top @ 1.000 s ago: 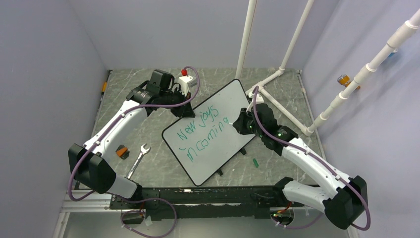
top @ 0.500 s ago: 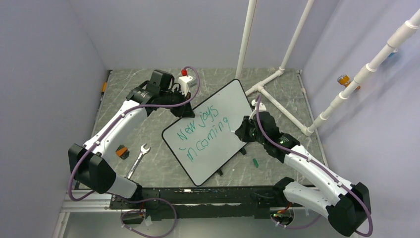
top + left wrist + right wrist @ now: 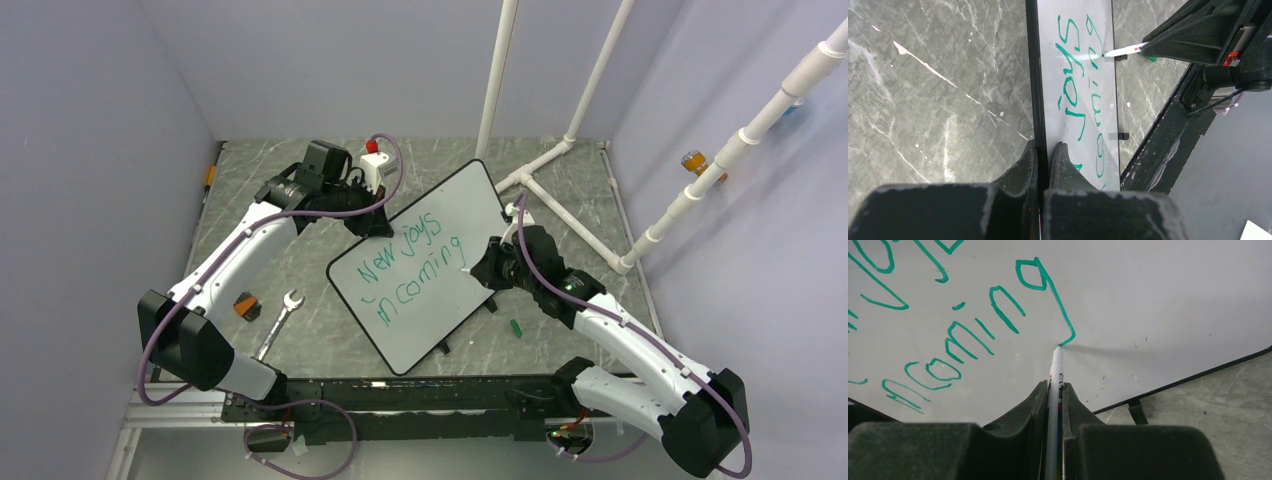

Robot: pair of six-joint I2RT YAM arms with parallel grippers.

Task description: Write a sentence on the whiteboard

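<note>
Top external: board held at a slant, lettering all but done.

We log the whiteboard (image 3: 432, 318) held at a slant over the grey table (image 3: 440, 150) between the two arms, with its long axis running diagonally from near-left to far-right. The left gripper (image 3: 1044, 150) is closed tight on the board's black rim at the far long edge, pinning it. The sentence (image 3: 415, 262) runs along that axis in green, two lines reading "New joys incoming". The strokes are uneven but legible. The right gripper (image 3: 1054, 387) is the nearer one to the last letter and is clamped narrow on a white marker (image 3: 1055, 365). The marker's tip touches the board at the end of the final g's tail. We judge that the next move is a lift straight off the surface.
</note>
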